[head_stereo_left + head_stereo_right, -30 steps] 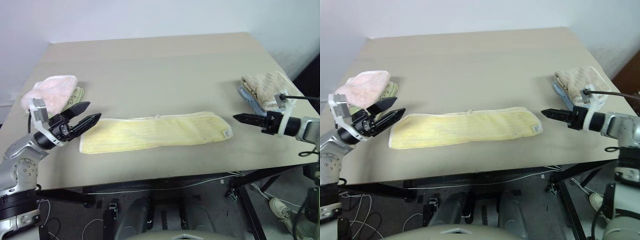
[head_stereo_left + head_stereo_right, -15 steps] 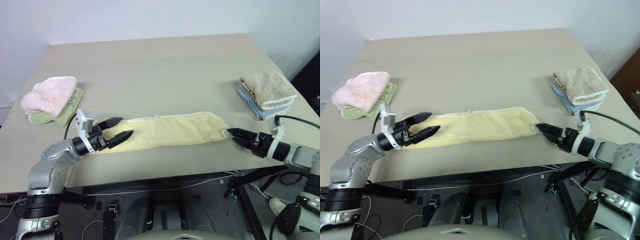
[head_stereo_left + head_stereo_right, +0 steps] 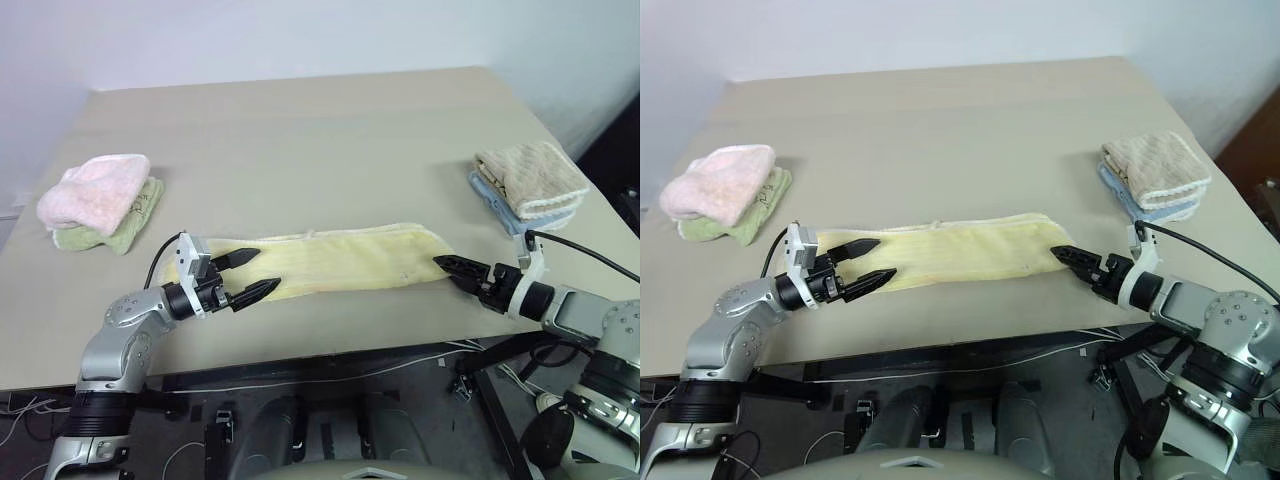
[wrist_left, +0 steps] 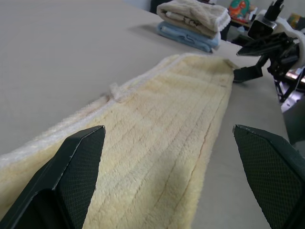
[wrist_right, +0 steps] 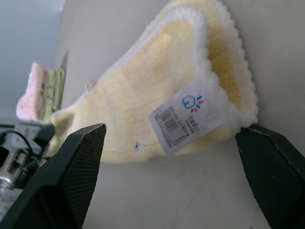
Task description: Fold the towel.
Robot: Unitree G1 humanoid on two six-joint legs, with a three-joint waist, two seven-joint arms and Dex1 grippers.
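The towel (image 3: pixel 340 260) is pale yellow with a whitish scalloped trim. It lies as a long folded strip across the front of the table (image 3: pixel 320 140). My left gripper (image 3: pixel 268 269) is open and low over the strip's left end; in the left wrist view the cloth (image 4: pixel 157 143) runs between its fingers (image 4: pixel 71 181). My right gripper (image 3: pixel 445 268) is open at the strip's right end. Its fingers (image 5: pixel 76 162) stand either side of the corner that carries a white barcode label (image 5: pixel 183 126).
A pink fluffy towel (image 3: pixel 95 188) sits on a green one (image 3: pixel 115 235) at the table's left edge. At the right edge a beige waffle towel (image 3: pixel 530 175) rests on a blue one (image 3: pixel 500 212). The table's front edge runs a little nearer me than both grippers.
Both grippers have come down and inward from beyond the towel's ends. The left one now reaches over the left end, and the right one has closed in on the labelled right corner.
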